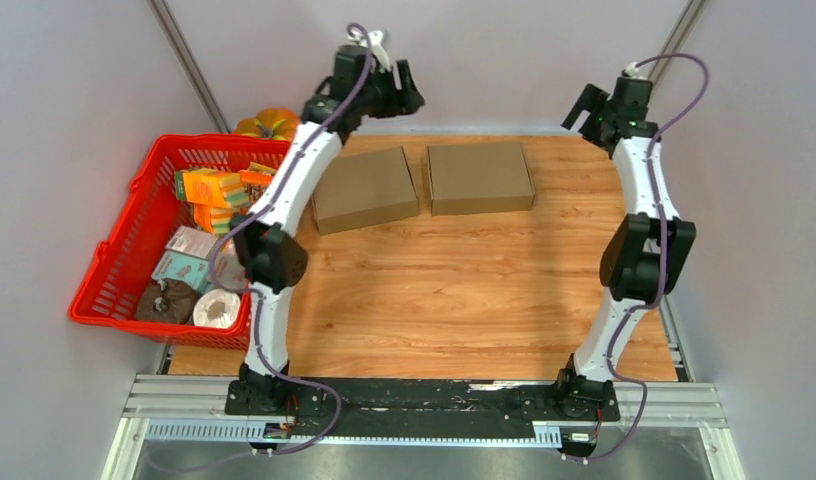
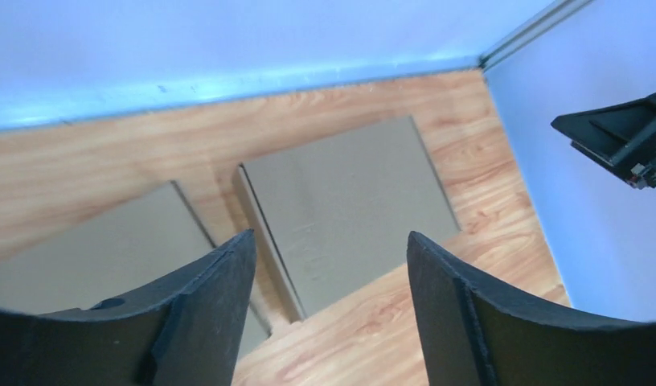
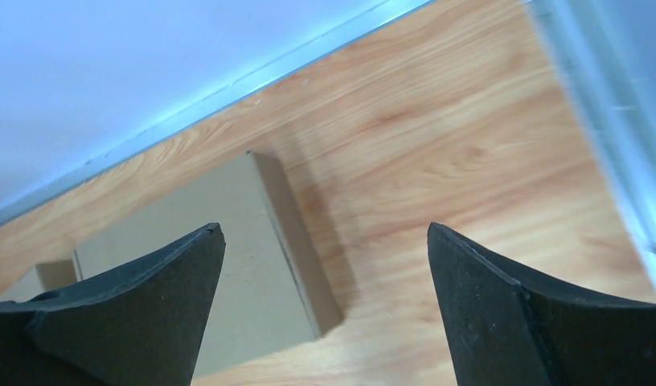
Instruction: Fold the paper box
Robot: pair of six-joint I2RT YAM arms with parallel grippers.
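While two flat brown cardboard boxes [image 1: 366, 188] [image 1: 480, 177] lie closed beneath, left tool [image 2: 329, 241] and right tool [image 3: 325, 229] hang wide, empty | step: fold seems done | next: back clear

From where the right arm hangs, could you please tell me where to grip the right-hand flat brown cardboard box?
Probably its right edge, from the right: the flat brown cardboard box lies flat on the wooden table, too broad to span, and that edge is free, unlike the left, beside the second cardboard box.
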